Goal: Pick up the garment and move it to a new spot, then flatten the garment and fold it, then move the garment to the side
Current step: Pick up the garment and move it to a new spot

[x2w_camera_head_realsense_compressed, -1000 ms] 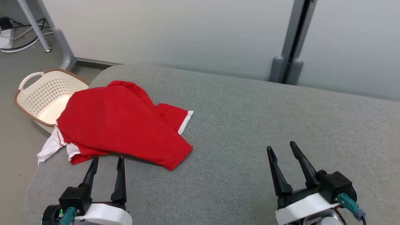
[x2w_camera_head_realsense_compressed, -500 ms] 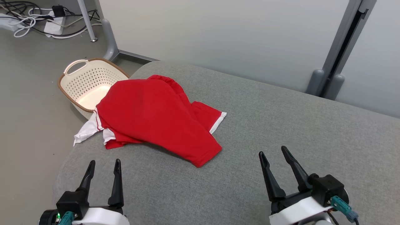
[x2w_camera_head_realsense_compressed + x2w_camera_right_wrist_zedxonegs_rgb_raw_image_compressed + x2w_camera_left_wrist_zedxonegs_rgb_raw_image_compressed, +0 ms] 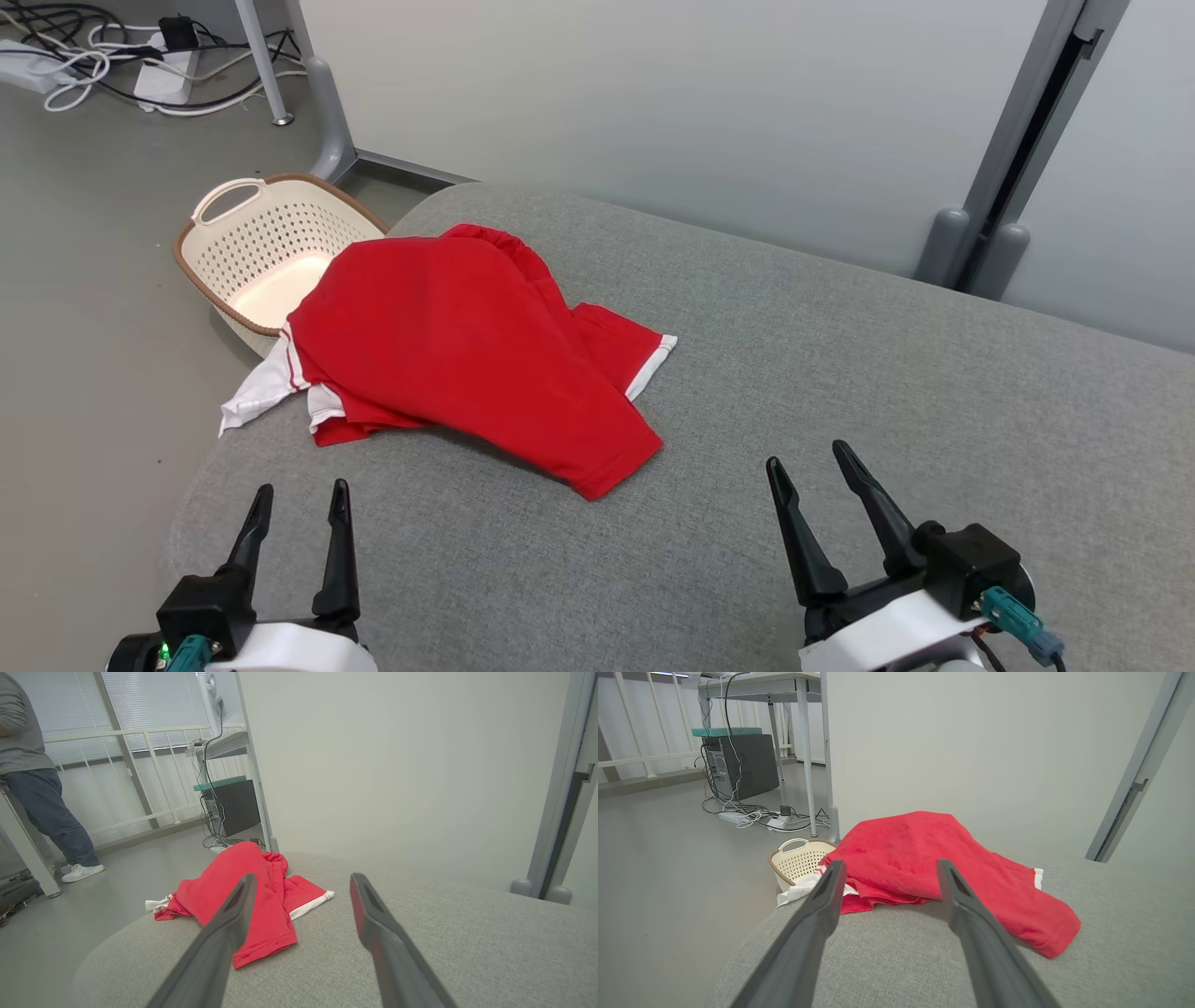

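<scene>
At the far left, the pale perforated basket (image 3: 245, 245) stands on the floor against the grey cushioned surface (image 3: 840, 373). It now sits further right in the head view than a second ago, as does everything else, so the camera has swung and nothing on the surface has moved.

The left gripper (image 3: 301, 489) is released, its jaws wide apart and empty. A second ago its tips reached the near hem of the garment; now a strip of bare cushion lies between them, so the arm has drawn back towards the robot.

The red garment (image 3: 467, 345) lies crumpled at the far left of the cushion, in the same heap against the basket as before. Its white trim (image 3: 252, 397) hangs over the left edge, and a white-edged part points right.

The right gripper (image 3: 805, 454) is also released and empty, well apart from the cloth over bare cushion. It has slipped slightly nearer the robot in the last half second.

By my reading the pick-up has not begun: the view has been lined up on the garment, and both arms must still reach out to it.
</scene>
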